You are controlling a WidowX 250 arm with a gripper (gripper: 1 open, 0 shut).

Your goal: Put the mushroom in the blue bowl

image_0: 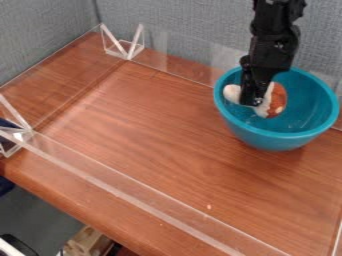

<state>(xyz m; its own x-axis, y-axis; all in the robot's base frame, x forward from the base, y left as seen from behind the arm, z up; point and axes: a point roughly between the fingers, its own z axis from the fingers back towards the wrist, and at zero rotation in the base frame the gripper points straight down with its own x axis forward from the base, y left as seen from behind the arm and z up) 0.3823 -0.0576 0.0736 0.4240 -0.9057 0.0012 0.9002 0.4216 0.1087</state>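
The blue bowl (301,125) stands at the right side of the wooden table. My gripper (257,88) reaches down from above into its left half. Its black fingers are shut on the mushroom (271,101), whose white stem juts left and whose reddish-brown cap points right. The mushroom hangs inside the bowl, near the left rim and above the bottom.
A clear acrylic wall (120,190) fences the wooden tabletop (134,120), with white corner brackets at the back (123,42) and at the left (14,135). The bowl sits close to the table's right edge.
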